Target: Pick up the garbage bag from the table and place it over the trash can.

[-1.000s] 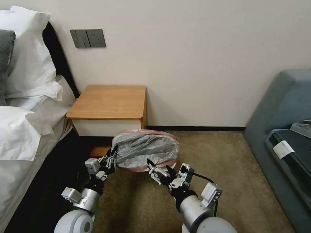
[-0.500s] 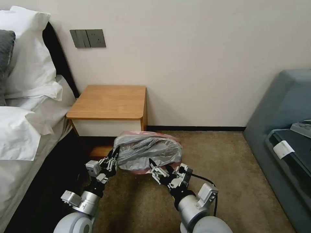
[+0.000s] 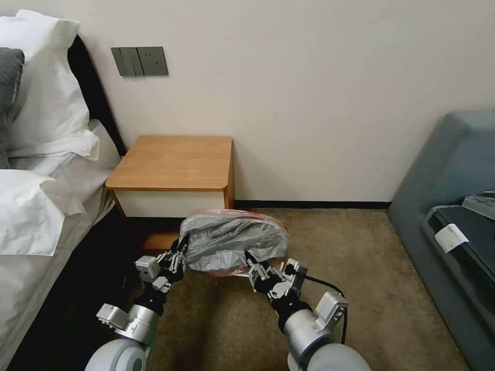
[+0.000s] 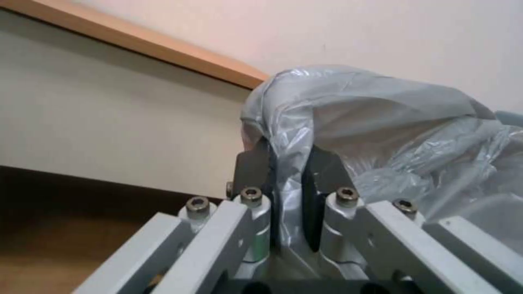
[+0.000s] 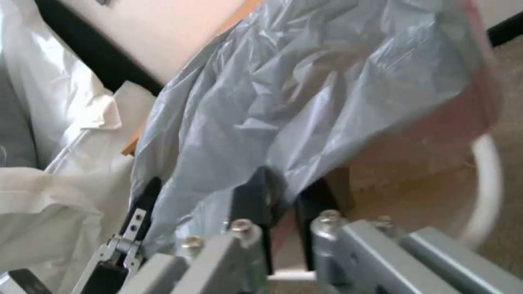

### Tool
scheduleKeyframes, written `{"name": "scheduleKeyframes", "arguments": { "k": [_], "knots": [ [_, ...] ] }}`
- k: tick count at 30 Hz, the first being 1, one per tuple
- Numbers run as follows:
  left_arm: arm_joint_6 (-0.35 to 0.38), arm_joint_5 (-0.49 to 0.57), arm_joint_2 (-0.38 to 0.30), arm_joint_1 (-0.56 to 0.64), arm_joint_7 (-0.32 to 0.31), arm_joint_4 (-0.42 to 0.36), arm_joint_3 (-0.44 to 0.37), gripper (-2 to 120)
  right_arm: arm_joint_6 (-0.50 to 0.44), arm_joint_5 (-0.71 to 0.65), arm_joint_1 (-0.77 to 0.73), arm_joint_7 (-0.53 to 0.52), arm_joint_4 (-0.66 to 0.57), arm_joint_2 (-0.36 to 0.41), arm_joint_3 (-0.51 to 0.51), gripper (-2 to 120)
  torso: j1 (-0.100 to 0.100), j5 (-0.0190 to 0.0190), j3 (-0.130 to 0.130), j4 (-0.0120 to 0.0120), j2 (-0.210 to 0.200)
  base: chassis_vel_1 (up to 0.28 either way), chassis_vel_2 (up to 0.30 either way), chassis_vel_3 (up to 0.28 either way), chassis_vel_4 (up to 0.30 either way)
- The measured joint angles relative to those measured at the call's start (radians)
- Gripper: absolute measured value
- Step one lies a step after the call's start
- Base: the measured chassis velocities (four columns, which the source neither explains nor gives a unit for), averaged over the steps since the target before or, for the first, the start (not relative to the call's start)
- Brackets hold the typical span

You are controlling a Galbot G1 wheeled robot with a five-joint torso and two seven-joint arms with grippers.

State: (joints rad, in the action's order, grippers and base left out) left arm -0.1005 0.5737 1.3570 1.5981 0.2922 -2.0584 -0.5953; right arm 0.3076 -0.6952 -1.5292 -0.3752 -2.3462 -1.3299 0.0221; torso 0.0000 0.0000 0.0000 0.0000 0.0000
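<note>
Nearest the robot, the left gripper (image 3: pixel 178 256) is pinching one end of the crinkled, translucent silvery-grey plastic garbage bag with a pink rim (image 3: pixel 234 240), its jaws clamped on a fold of film (plain in the left wrist view). The right gripper (image 3: pixel 259 269) is gripping the bag's near right edge, jaws closed on plastic. The bag is lying stretched left to right between them, draped over the small cream-beige plastic trash can (image 5: pixel 485 179). Beyond it, the orange-brown wooden nightstand table (image 3: pixel 175 162) is standing against the wall.
</note>
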Motion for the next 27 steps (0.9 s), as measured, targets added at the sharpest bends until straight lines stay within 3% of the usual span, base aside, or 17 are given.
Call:
{"name": "scheduleKeyframes", "arguments": {
  "k": [2,14,27],
  "knots": [
    [0.007,0.001,0.001,-0.003,-0.014,0.0,0.001,6,-0.002,0.005,-0.001,0.004,0.001,0.002,0.0,0,0.0,0.0,0.0,0.0,0.0,0.0,0.0,0.0,0.0],
    [0.028,0.004,0.01,-0.007,-0.075,-0.003,0.003,6,0.012,0.067,-0.049,0.0,-0.023,-0.009,-0.028,0,0.0,0.0,0.0,0.0,0.0,0.0,0.0,0.0,0.0],
    [0.036,0.019,0.023,-0.003,-0.083,-0.016,-0.005,6,0.053,0.153,-0.104,-0.026,-0.035,-0.018,-0.012,0,0.0,0.0001,0.0,0.0,0.0,0.0,0.0,0.0,0.0]
  ]
}}
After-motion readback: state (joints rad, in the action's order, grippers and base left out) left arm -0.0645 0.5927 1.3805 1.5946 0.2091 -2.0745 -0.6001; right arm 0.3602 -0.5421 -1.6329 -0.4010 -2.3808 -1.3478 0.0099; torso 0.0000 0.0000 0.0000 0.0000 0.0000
